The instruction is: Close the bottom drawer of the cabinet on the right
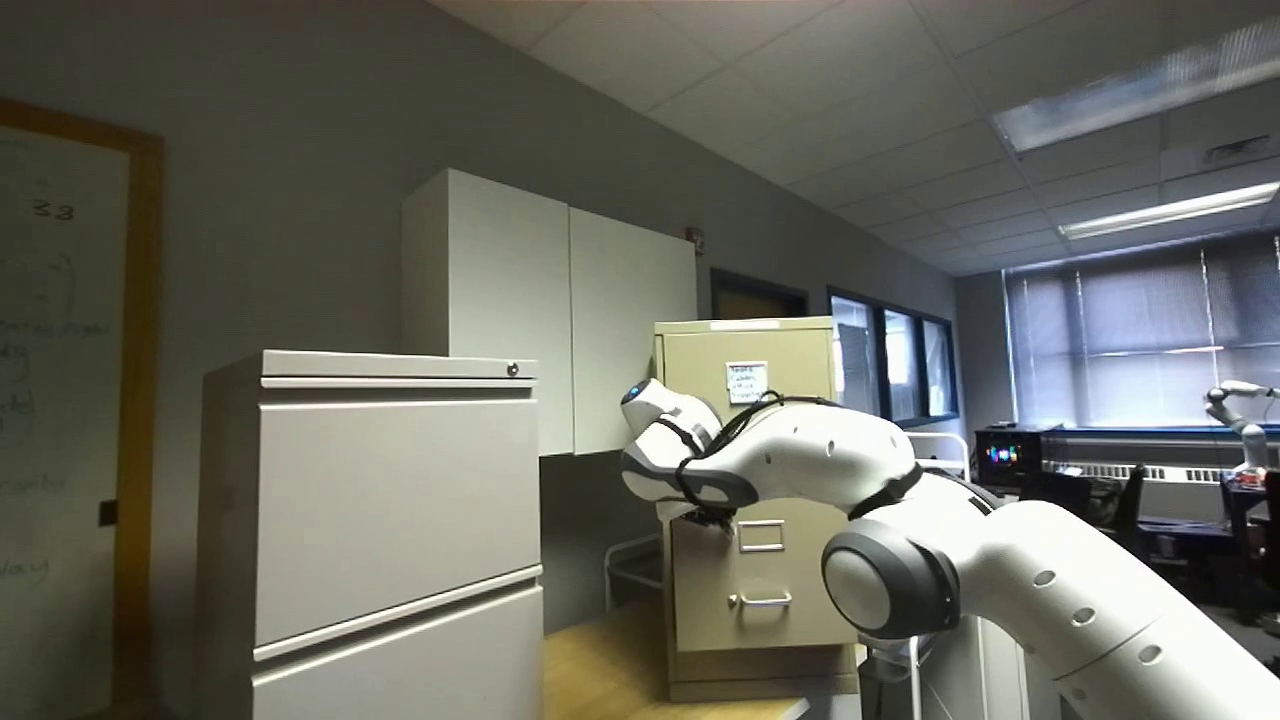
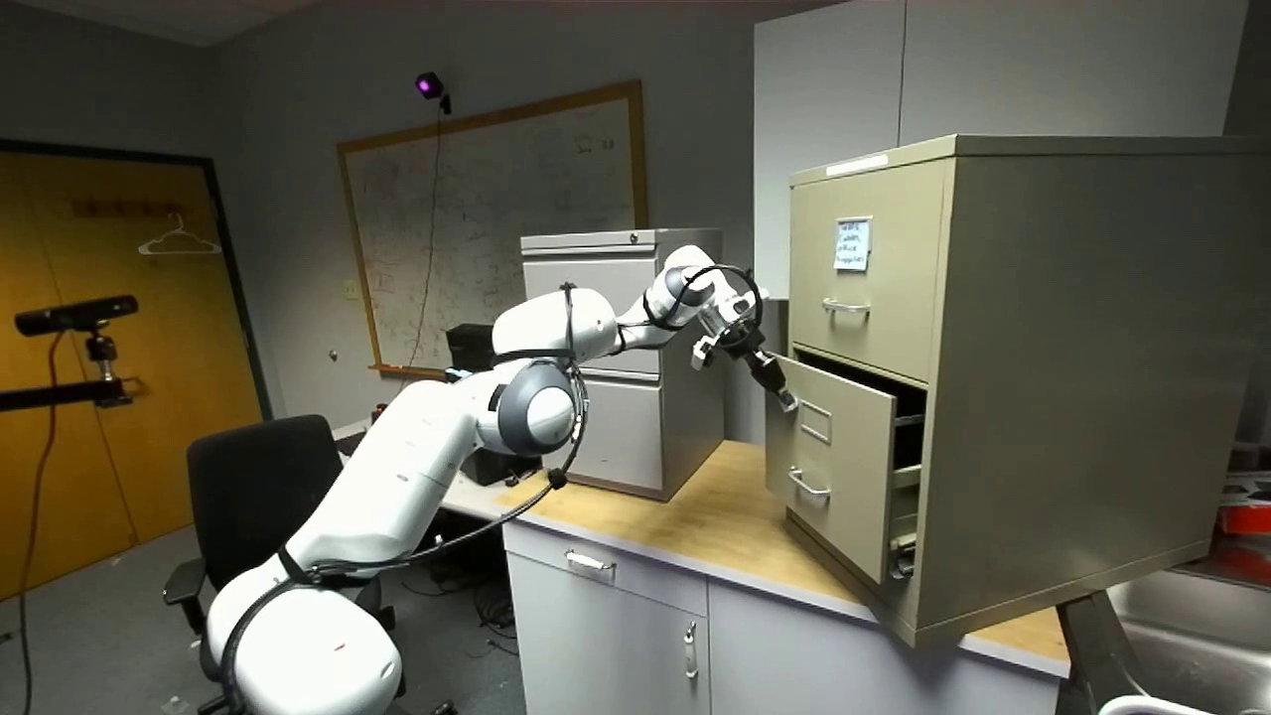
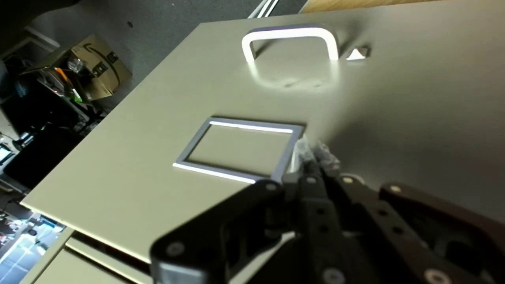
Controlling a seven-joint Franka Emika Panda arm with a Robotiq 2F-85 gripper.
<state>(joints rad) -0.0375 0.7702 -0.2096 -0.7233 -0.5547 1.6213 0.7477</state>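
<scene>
The gripper is directed at the front of the bottom drawer. Its fingertips lie together side by side, holding nothing. They are located just beside the label frame, on the half of the drawer front farther from the bench's front edge; whether they touch the metal cannot be told. The handle and a lock knob are fitted below the frame.

The bottom drawer is partly extended from the tan cabinet, with a dark gap along its top and along the side nearer the front edge. The upper drawer, carrying a paper label, sits flush.

The tan cabinet stands at the right end of the bench, seen facing its front edge; one base corner overlaps that edge in an exterior view. The arm extends in from the front-edge side. A grey cabinet stands toward the bench's left end. Pale wall cupboards are mounted above.
</scene>
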